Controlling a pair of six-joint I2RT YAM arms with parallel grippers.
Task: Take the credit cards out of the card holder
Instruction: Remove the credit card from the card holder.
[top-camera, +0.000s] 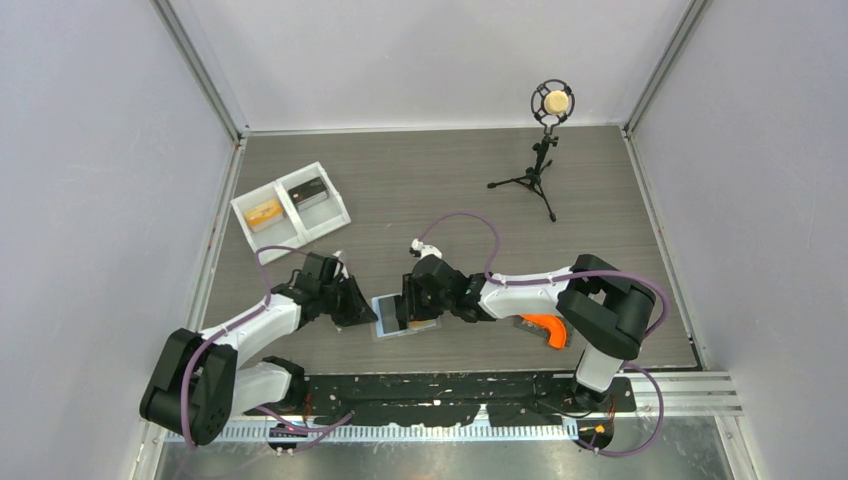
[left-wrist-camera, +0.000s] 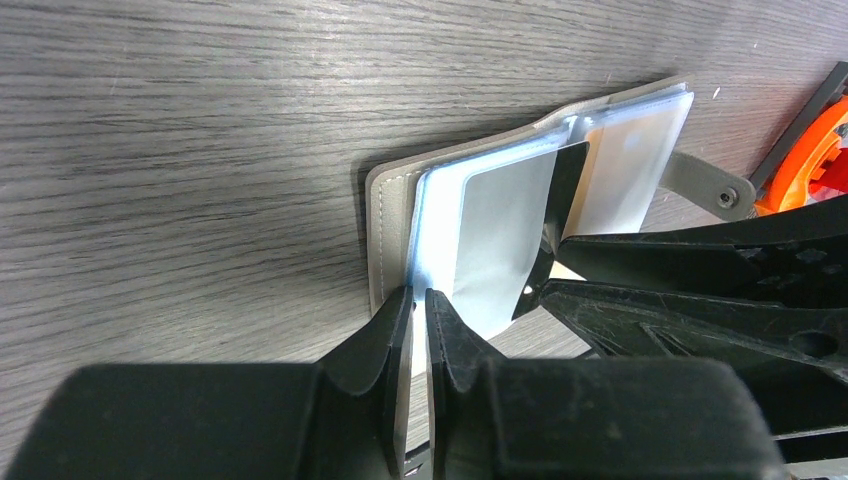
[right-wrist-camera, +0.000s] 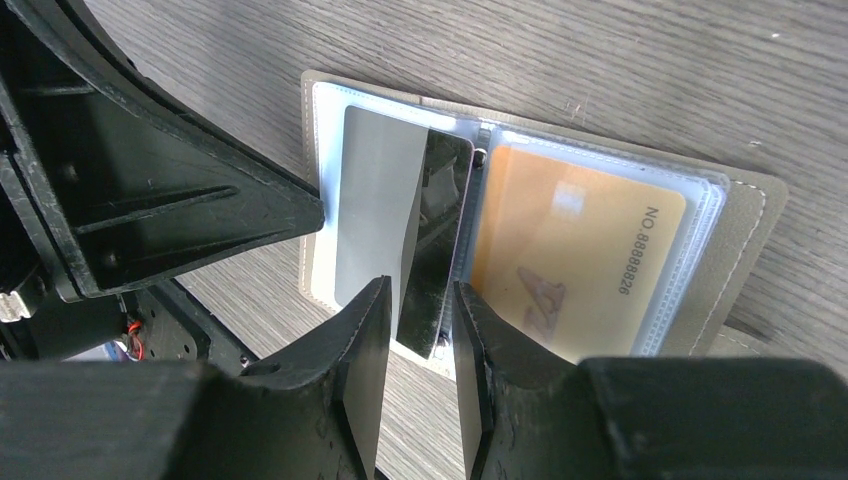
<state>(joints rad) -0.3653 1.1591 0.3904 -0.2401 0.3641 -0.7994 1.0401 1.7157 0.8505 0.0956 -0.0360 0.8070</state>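
Observation:
The grey card holder (top-camera: 386, 322) lies open on the table between the two arms. My left gripper (left-wrist-camera: 420, 296) is shut on the near edge of its light blue sleeves (left-wrist-camera: 500, 230), just inside the grey cover (left-wrist-camera: 384, 230). An orange credit card (right-wrist-camera: 580, 255) sits in the right-hand sleeve. A dark credit card (right-wrist-camera: 437, 235) stands tilted, partly out of the left-hand sleeve. My right gripper (right-wrist-camera: 420, 300) is open around its lower corner, with a gap showing beside the card. From above, the left gripper (top-camera: 370, 310) and the right gripper (top-camera: 403, 308) are at the holder with a gap between them.
A white two-compartment tray (top-camera: 292, 212) stands at the back left, with an orange item and a dark item in it. A microphone on a small tripod (top-camera: 545, 150) stands at the back right. An orange object (top-camera: 546, 330) lies by the right arm's base.

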